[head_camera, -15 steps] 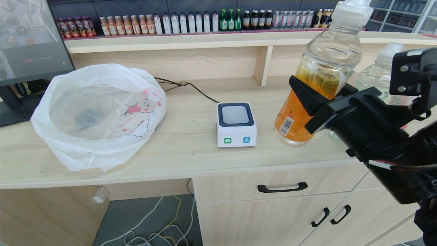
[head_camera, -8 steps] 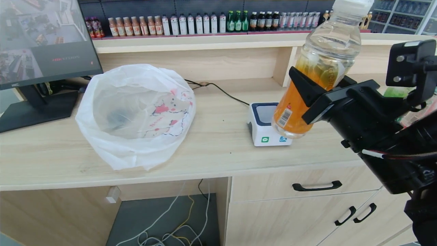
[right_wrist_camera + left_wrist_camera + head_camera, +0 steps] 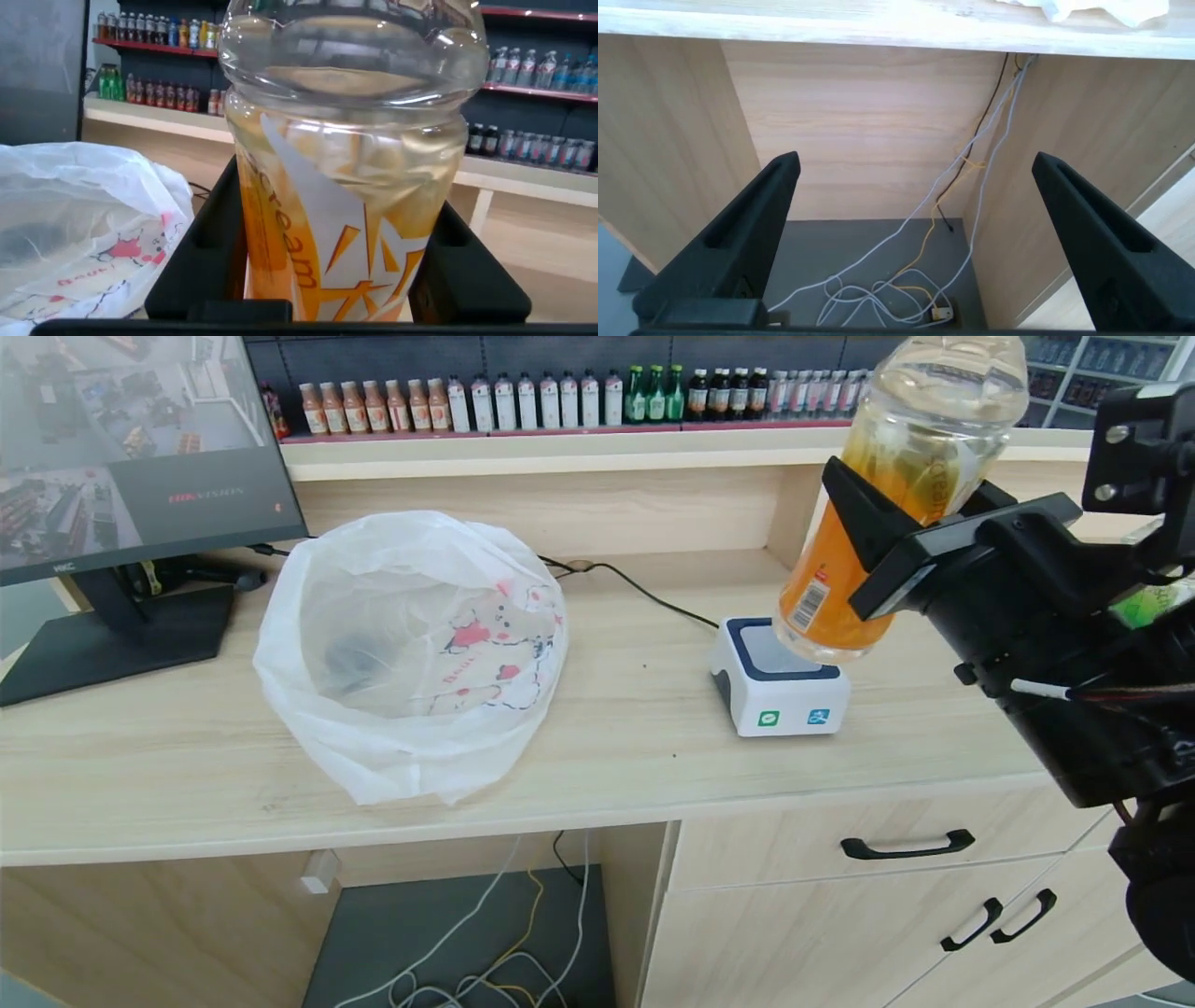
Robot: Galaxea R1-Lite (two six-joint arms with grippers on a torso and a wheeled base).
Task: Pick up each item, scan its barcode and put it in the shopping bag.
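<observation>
Right tool (image 3: 920, 513) clamps orange drink bottle (image 3: 837, 593), tilted, just above scanner (image 3: 784, 698)

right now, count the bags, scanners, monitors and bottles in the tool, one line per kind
shopping bag: 1
scanner: 1
monitor: 1
orange drink bottle, in the right tool: 1
total: 4

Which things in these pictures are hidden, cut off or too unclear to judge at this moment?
- Bottle cap: cut off by the top edge in the head view and the right wrist view.
- Scanner window: head view, partly covered by the bottle's base.
- Dark shape inside the shopping bag: head view, blurred by the plastic; unidentifiable.
- Barcode: head view, too small to read.
</observation>
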